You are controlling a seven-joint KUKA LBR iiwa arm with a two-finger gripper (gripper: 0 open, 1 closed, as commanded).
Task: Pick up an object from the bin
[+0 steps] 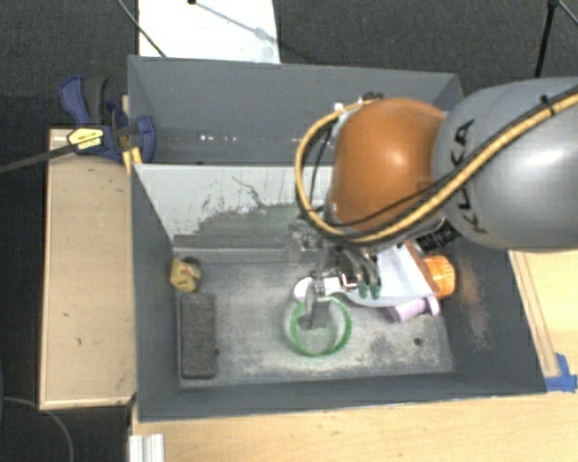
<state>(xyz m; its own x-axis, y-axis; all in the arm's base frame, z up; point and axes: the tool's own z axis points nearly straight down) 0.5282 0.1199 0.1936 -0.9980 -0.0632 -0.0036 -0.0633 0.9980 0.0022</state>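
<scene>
My gripper (315,308) hangs low near the middle of the bin floor, its fingertips reaching down inside a green ring-shaped thing (319,338) that lies flat there. Just right of the gripper lies a white and pale purple object (405,287), partly hidden under the arm. An orange round-ended thing (439,274) sits against its right side.
A dark grey rectangular block (198,334) lies along the left wall of the bin. A small yellowish crumpled thing (185,274) sits just behind it. The arm with its orange cover and cables overhangs the right half of the bin.
</scene>
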